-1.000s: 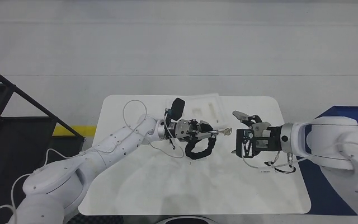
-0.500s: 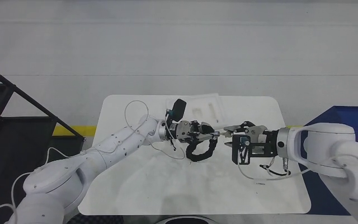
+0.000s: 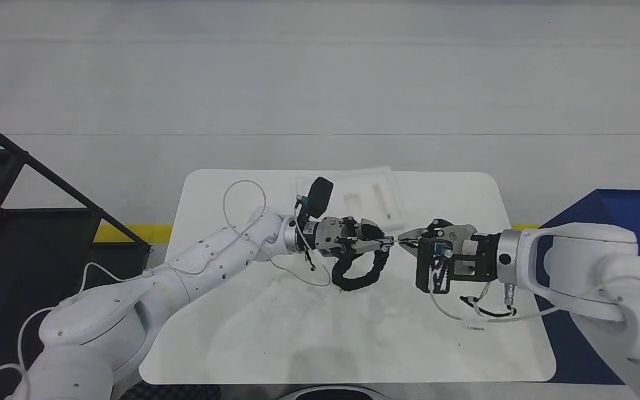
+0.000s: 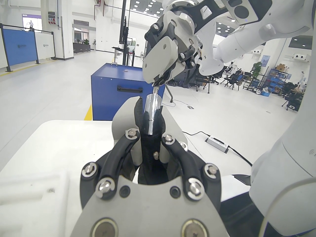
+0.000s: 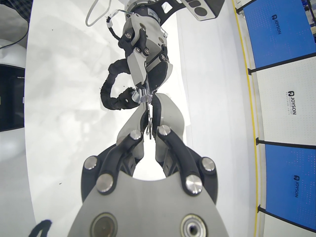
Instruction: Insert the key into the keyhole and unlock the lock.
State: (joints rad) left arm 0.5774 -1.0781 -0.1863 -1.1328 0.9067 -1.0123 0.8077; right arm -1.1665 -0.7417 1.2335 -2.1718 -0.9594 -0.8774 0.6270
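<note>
My left gripper (image 3: pixel 376 238) is shut on a cable lock above the middle of the white table (image 3: pixel 240 330). The lock's chrome cylinder (image 4: pixel 152 114) sticks out past the fingertips toward the right arm, and its black cable loop (image 3: pixel 355 272) hangs below. My right gripper (image 3: pixel 420 243) faces it, shut on a flat metal key (image 5: pixel 149 122). In the right wrist view the key's tip meets the end face of the cylinder (image 5: pixel 141 97). In the left wrist view the key's shaft (image 4: pixel 156 88) enters the cylinder's end just under the right gripper (image 4: pixel 160 81). How deep it sits is hidden.
A white foam tray (image 3: pixel 366 193) lies at the table's far edge behind the grippers. A thin cable (image 3: pixel 482 306) trails on the table under the right arm. A blue cabinet (image 4: pixel 116 92) stands past the table's right side.
My right gripper has moved left across the gap and shut on the key, which already stood in the lock cylinder's end. The left arm has held nearly still with the lock.
</note>
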